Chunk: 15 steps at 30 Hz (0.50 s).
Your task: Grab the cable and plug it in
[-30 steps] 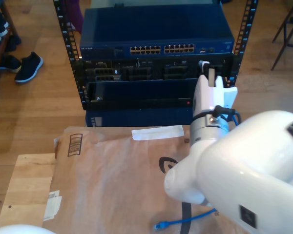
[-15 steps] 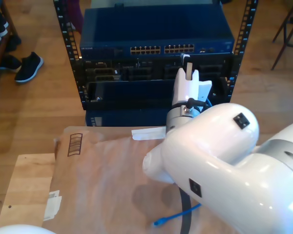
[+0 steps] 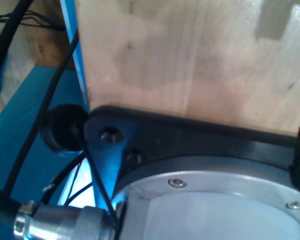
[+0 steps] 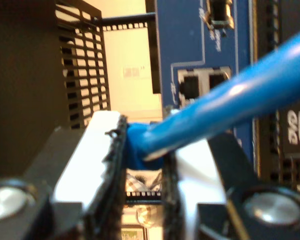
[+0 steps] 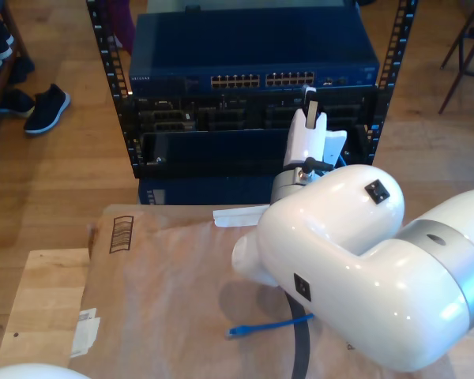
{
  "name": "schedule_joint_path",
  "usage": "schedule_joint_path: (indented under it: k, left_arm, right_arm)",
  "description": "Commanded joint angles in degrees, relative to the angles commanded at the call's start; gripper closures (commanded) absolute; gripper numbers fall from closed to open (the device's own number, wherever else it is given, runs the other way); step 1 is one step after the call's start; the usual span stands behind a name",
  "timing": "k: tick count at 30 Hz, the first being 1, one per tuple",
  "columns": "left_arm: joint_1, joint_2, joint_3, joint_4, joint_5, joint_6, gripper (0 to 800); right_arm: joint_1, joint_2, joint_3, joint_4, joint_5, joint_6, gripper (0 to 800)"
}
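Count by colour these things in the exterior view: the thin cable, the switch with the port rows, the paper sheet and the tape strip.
Blue: 2, the cable and the switch
Brown: 1, the paper sheet
White: 1, the tape strip
Total: 4

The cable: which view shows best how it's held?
The second wrist view: the cable sits pinched between the jaws of my second gripper, facing the switch's ports. The exterior view shows its loose plug end on the brown paper.
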Motion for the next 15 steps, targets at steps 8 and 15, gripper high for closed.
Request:
schedule_joint_path:
  k: [8, 15]
  left_arm:
    - [0.0, -0.09, 0.0, 0.0, 0.0, 0.0, 1]
    - [-0.09, 0.0, 0.0, 0.0, 0.0, 0.0, 1]
  right_arm:
    - [-0.88, 2.29, -3.34, 1.05, 0.0, -1.41, 800]
    - [-1.76, 3.6, -5.54, 0.97, 0.09, -2.11, 800]
